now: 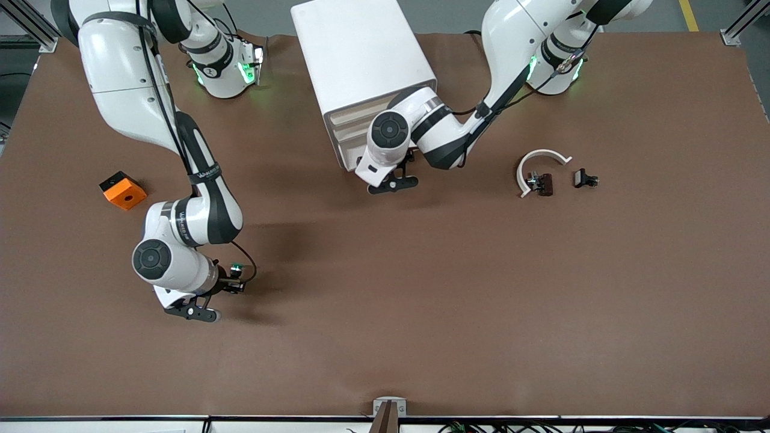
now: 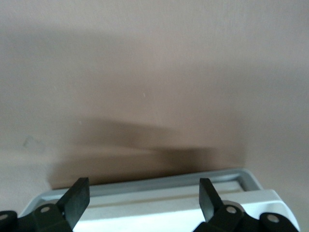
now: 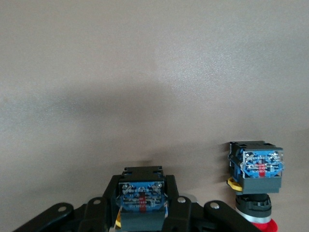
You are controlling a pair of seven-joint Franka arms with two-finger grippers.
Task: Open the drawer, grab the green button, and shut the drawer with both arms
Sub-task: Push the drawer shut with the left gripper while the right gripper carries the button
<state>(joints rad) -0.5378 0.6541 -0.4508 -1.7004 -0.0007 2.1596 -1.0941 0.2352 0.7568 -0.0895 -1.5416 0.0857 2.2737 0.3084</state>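
Two tools are mine here. My right tool (image 1: 233, 279) is low over the brown worktop (image 1: 421, 300) at about 8 o'clock as the front camera sees it. It is clamped narrow on the small push button with a black body and bluish-grey base (image 3: 142, 191). The front view shows a green glint at that button (image 1: 236, 266). A second push button with a red cap (image 3: 255, 169) stands just beside it on the worktop, not touching it.

My left tool (image 1: 394, 178) is at the foot of the tall white box cabinet (image 1: 361, 54), which stands at about 12 o'clock. In its wrist view the tool (image 2: 142, 200) is spread wide, its black fingers (image 2: 77, 197) over the grey-rimmed edge of a shallow white tray-like plastic drawer (image 2: 169, 186). I cannot tell how far that drawer stands out.

An orange block with a round hole (image 1: 123, 190) lies at 9 o'clock. A curved white plastic strip (image 1: 540, 157) lies near 2 o'clock, with two small dark parts (image 1: 541, 182) and (image 1: 585, 178) beside it.
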